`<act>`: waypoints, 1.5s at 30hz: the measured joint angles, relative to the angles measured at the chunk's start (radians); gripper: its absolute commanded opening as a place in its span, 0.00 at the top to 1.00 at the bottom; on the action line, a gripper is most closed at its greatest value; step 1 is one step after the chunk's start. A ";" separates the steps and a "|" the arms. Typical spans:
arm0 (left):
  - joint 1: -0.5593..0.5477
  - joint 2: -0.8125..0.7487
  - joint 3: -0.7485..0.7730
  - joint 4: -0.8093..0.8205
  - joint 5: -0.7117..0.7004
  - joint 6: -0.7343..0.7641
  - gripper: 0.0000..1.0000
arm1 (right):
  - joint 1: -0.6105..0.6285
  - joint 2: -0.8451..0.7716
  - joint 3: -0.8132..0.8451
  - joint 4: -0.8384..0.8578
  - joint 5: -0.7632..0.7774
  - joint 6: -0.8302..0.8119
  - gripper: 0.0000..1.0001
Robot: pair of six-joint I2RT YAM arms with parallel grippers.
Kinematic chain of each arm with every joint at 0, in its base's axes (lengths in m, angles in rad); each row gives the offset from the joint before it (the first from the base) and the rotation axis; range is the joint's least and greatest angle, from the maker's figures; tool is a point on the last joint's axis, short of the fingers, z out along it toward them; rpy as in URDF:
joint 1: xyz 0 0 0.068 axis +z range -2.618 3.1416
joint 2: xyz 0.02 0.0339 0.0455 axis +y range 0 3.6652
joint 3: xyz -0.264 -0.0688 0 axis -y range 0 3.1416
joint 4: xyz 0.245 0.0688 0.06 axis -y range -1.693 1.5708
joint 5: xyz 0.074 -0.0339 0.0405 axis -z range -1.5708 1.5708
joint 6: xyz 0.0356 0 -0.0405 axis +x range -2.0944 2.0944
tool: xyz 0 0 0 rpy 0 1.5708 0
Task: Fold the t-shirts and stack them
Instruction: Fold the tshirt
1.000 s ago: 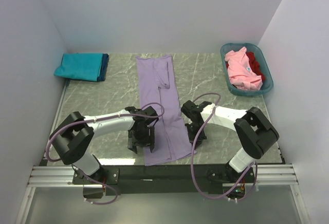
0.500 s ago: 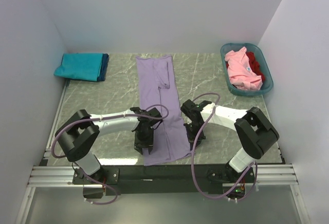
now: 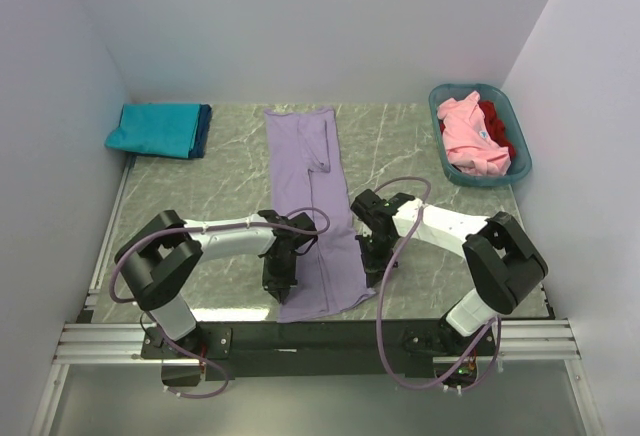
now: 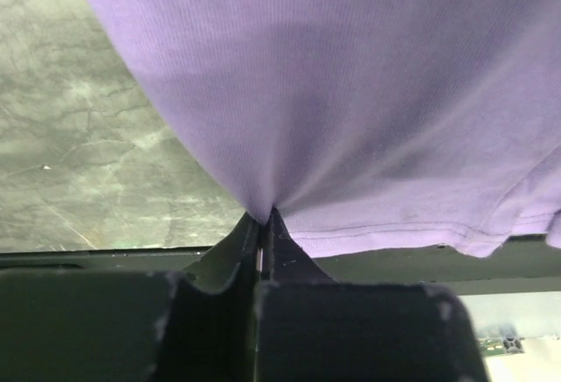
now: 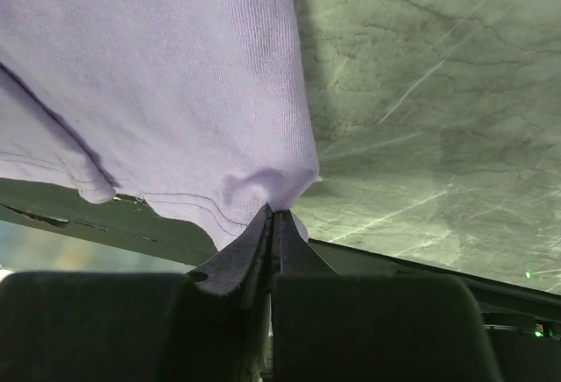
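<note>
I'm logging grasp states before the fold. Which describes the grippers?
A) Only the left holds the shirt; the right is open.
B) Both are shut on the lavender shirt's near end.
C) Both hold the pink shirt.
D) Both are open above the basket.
B: in the wrist views the left gripper and the right gripper each pinch a bit of the lavender shirt by its hem, jaws closed on the cloth.
</note>
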State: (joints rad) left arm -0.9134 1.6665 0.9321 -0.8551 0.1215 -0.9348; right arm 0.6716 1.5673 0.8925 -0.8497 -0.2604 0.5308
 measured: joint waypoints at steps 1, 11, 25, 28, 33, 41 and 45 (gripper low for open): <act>0.000 0.000 0.000 0.001 0.003 0.003 0.99 | 0.000 -0.001 0.000 0.000 -0.001 0.000 1.00; 0.000 -0.026 -0.002 0.000 0.020 0.005 0.99 | 0.012 -0.063 0.000 -0.025 -0.006 -0.009 1.00; 0.014 -0.244 -0.033 -0.027 0.122 0.000 0.99 | 0.034 -0.187 0.091 -0.164 -0.057 -0.051 1.00; 0.078 -0.243 -0.006 -0.042 0.128 0.023 0.99 | 0.003 -0.177 0.174 -0.159 -0.052 -0.054 1.00; 0.280 -0.227 0.098 -0.041 0.128 0.096 0.99 | -0.086 -0.099 0.298 -0.125 -0.049 -0.064 1.00; 0.498 -0.043 0.340 -0.002 0.118 0.223 0.99 | -0.156 0.127 0.564 -0.070 -0.010 -0.108 1.00; 0.546 0.061 0.436 0.033 0.104 0.273 0.99 | -0.196 0.195 0.636 -0.024 0.013 -0.134 1.00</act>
State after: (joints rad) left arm -0.3676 1.7275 1.3685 -0.8223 0.2256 -0.6617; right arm 0.4755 1.7622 1.5288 -0.8738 -0.2478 0.3965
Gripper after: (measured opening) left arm 0.022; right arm 0.007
